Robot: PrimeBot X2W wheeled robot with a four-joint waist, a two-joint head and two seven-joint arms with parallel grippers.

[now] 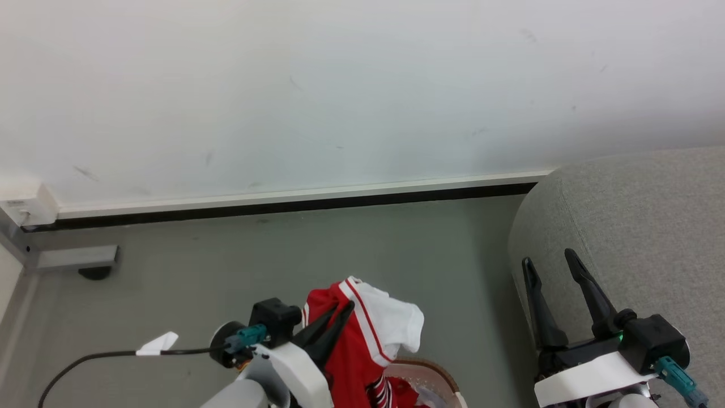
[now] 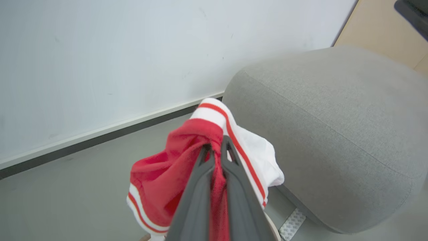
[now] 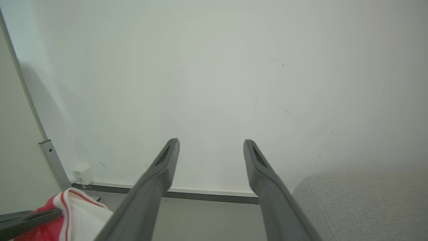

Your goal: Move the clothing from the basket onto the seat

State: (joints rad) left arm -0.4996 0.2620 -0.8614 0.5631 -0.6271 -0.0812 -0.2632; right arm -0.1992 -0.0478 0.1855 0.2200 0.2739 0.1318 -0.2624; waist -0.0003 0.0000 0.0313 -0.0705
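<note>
Left gripper [image 2: 216, 147]: jaws narrow, pinched onto a bunched fold of the clothing [image 2: 167, 174]. The red body and the white striped-trim part hang to either side of the fingers.

Position: the garment is raised off the floor [image 1: 283, 249], directly above the basket [image 1: 439, 371], with its lower part trailing down toward the brown rim. Red fabric also shows inside the rim. I cannot tell whether that is the tail of this garment or a second piece.

Seat [image 1: 634, 215]: to the robot's right, near the basket but not touching it, its rounded edge facing the load.

Right gripper [image 1: 548, 258]: jaws wide, nothing in them, hanging in front of the seat's near edge.

Judged step: carry to the seat, release not yet due.

Notes for doing it well:
- Gain height first. The trailing hem should clear the basket rim, or it may snag and tip the light plastic.
- Swing right smoothly. The pinch is on loose cloth and a jerk could pull it free.
- Pass above the idle right gripper, not through it.
- Open the jaws only well in over the flat top. Dropped on the rounded shoulder, the slick jersey will likely slide to the floor.
</note>
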